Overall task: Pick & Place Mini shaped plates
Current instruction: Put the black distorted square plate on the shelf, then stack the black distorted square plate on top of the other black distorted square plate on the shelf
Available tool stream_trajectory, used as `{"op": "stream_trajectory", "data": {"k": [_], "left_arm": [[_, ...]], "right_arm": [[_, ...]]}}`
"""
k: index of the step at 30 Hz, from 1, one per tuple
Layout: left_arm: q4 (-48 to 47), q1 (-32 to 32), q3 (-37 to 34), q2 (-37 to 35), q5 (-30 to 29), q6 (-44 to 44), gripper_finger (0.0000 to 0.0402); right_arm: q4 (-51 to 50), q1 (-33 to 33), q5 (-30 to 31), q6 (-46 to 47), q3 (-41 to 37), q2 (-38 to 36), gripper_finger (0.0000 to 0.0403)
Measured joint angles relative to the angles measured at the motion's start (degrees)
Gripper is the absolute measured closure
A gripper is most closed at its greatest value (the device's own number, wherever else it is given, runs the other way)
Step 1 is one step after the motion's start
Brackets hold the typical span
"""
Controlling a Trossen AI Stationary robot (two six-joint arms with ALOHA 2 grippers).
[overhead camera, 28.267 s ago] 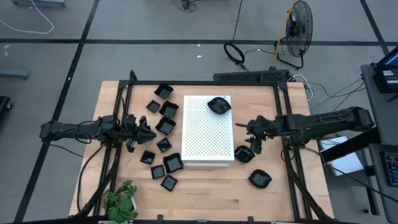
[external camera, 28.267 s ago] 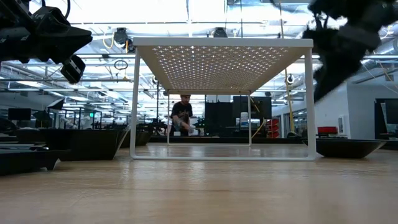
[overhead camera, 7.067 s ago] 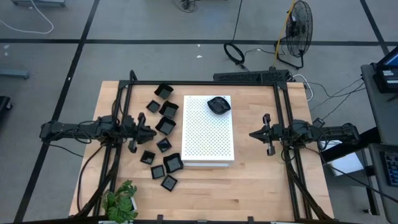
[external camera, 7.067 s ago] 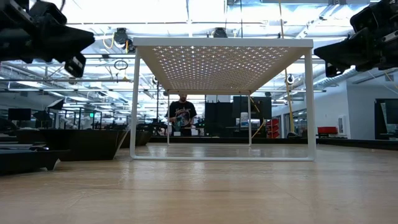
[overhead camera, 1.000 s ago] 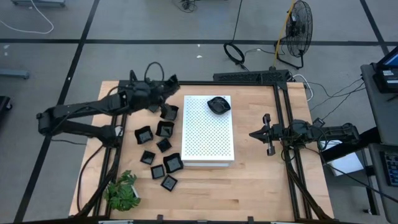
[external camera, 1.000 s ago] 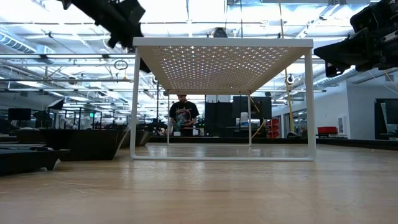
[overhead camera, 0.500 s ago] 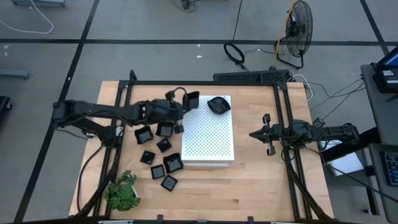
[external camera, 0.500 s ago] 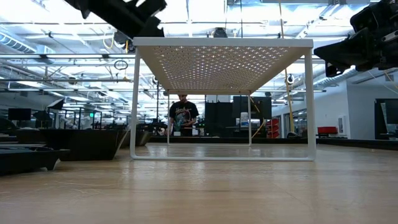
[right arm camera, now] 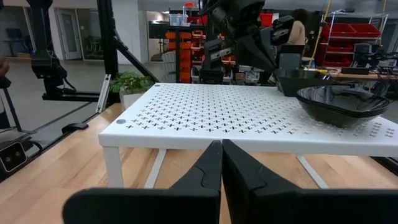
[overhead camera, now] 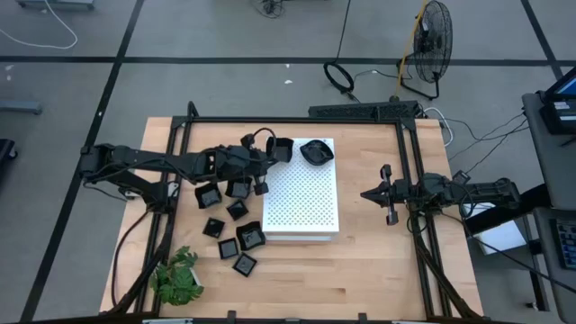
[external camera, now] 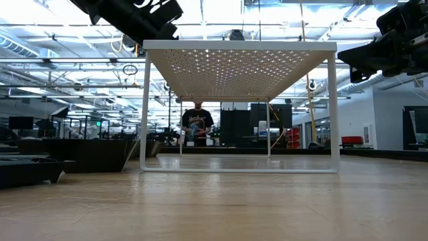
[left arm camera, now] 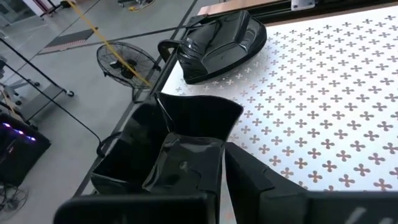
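Observation:
My left gripper (overhead camera: 270, 155) reaches from the table's left to the far left corner of the white perforated board (overhead camera: 301, 193) and is shut on a square black mini plate (overhead camera: 281, 148), also seen in the left wrist view (left arm camera: 177, 140). A rounded black plate (overhead camera: 316, 151) lies on its base at the board's far end (left arm camera: 217, 43). Several more square plates (overhead camera: 238, 187) lie on the wood left of the board. My right gripper (overhead camera: 367, 193) waits shut to the right of the board, holding nothing (right arm camera: 221, 155). My left gripper pinches the square plate's near wall (left arm camera: 208, 165) between its two fingers. The fingers come from the table's left, slanting a little downward. The plate is tilted, hollow side up, over the board's corner; whether its lower edge touches the board, I cannot tell.
The board stands on thin white legs (external camera: 144, 110) with open room beneath it. A potted plant (overhead camera: 175, 279) sits at the near left corner. A black frame rail (overhead camera: 297, 120) runs along the table's far edge. A person stands far off in the room (external camera: 196, 124).
My left gripper has swung from the table's far left toward the board, rolling somewhat, carrying the square plate. The plate now hangs over the board's far left corner. In the last half second the gripper has hardly moved.

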Motion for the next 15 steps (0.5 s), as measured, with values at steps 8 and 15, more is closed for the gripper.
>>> {"op": "stream_trajectory", "data": {"k": [8,15], "left_arm": [[1.3,-0.5,0.0,-0.2,0.1,-1.1,0.0379],[1.7,-2.2,0.0,-5.0,-5.0,-3.9,0.0336]], "right_arm": [[0.0,0.0,0.0,0.0,0.0,0.0,0.0403],[0.0,0.0,0.0,0.0,0.0,0.0,0.0403]]}}
